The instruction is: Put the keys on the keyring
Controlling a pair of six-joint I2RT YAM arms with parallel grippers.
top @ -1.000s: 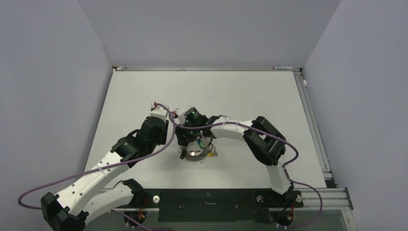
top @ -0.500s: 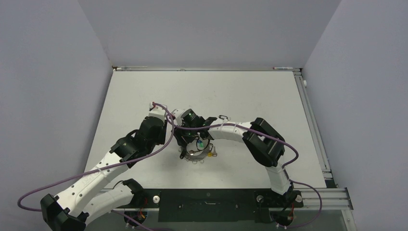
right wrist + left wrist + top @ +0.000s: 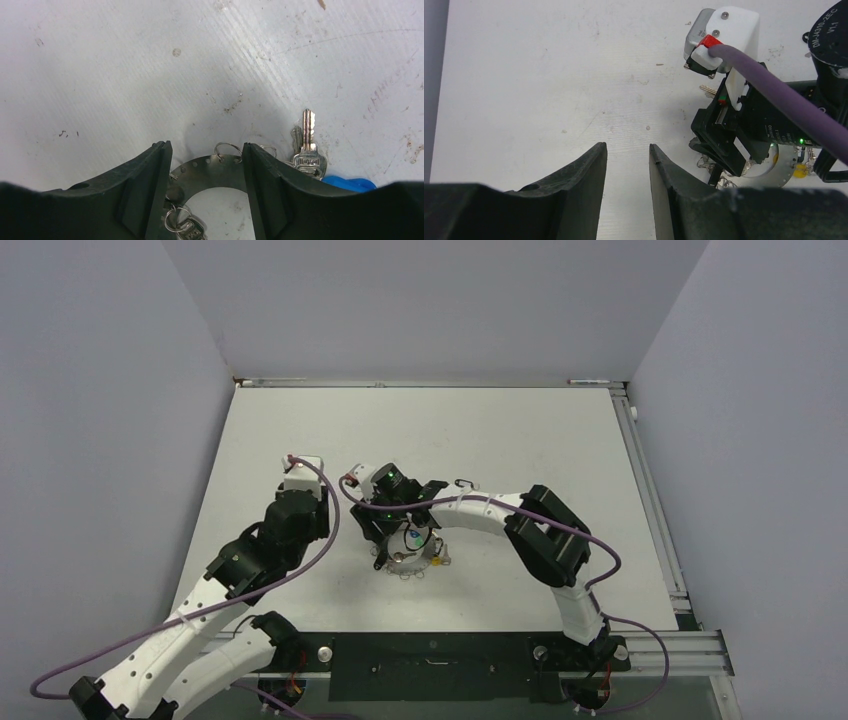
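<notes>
The keyring (image 3: 215,170), a flat grey ring with small holes along its rim, lies on the table. My right gripper (image 3: 206,145) hovers open over its far arc, one finger on each side, and the ring passes under both. Small wire loops (image 3: 227,150) hang in the rim holes. A silver key (image 3: 308,150) beside a blue piece (image 3: 350,183) lies just right of the ring, and another key (image 3: 192,227) lies inside the hole. From above, the keyring (image 3: 405,560) shows a yellow-headed key (image 3: 437,562) beside it. My left gripper (image 3: 626,146) is open and empty, left of the ring.
A small dark piece (image 3: 462,483), perhaps a key, lies behind the right forearm. The right wrist camera and its purple cable (image 3: 769,90) fill the right of the left wrist view. The left wall (image 3: 434,85) stands close to the left gripper.
The left arm has drawn back to the left, away from the ring. The right gripper has shifted slightly left over the ring, and its jaws stand a little wider.
</notes>
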